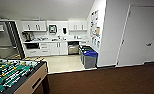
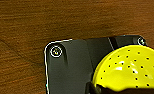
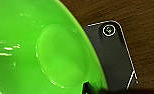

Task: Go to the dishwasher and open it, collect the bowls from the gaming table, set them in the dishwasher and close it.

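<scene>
Yellow plastic, dotted with small holes, is the bowl (image 2: pixel 129 68) at the left wrist; the green bowl (image 3: pixel 43 47) is at the right wrist. Whether either gripper clamps its bowl, I cannot tell. The dishwasher (image 1: pixel 73 47) stands far ahead, beyond the blue-lidded bin (image 1: pixel 90 58), its door seemingly closed.

Bright, blurry kitchenette light, dim brown carpet (image 1: pixel 105 80), glare streaks on the green bowl (image 3: pixel 30 45).
</scene>
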You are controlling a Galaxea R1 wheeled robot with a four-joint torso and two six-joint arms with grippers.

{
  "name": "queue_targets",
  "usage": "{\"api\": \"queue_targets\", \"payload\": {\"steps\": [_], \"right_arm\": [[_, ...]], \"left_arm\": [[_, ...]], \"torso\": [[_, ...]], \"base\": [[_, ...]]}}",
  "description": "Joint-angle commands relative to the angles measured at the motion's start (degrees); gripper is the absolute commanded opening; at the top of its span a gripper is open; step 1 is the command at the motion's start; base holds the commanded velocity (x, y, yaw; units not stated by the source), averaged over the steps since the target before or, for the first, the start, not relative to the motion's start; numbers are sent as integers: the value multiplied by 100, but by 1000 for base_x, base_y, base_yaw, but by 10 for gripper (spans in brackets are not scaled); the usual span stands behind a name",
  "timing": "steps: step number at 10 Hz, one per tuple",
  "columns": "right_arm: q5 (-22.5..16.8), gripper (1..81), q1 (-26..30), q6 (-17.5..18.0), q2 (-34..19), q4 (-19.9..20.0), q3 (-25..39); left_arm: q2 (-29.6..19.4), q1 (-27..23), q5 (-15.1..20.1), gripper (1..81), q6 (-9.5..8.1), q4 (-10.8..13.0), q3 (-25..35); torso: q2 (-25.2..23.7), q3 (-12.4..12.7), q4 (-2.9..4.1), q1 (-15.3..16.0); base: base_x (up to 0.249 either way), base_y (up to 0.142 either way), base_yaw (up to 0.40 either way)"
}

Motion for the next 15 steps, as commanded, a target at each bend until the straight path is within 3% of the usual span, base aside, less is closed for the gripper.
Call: {"api": "queue_targets", "payload": {"steps": [1, 15], "right_arm": [[-391, 10, 338, -63, -17, -62, 25], [-391, 10, 338, -63, 1, -71, 25]], "left_arm": [[-48, -384, 227, 10, 33, -20, 31], [-39, -392, 156, 10, 24, -29, 31]], "torso": [[0, 0, 0, 3], [0, 0, 0, 3]], "base": [[190, 0, 0], [200, 0, 0]]}}
